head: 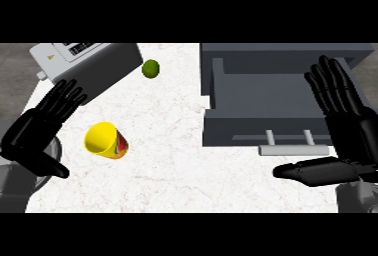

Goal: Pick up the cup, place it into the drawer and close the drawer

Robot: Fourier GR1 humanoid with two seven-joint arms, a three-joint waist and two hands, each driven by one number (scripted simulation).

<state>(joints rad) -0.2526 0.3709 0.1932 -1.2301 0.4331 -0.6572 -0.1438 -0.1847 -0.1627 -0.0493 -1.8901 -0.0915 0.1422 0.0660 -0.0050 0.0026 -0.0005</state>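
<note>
Beside open left hand [35, 131]: cup [105, 141] upright, drawer [266, 102] open.

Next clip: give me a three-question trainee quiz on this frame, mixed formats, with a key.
1. True or false: the cup lies on its side on the counter.
2. The drawer is: A) open B) closed.
3. Fill in: the hand nearest the cup is the ____ hand.

Key: 1 false. 2 A; its handle points toward the robot, beside the open right hand. 3 left. The green fruit goes unused.
</note>
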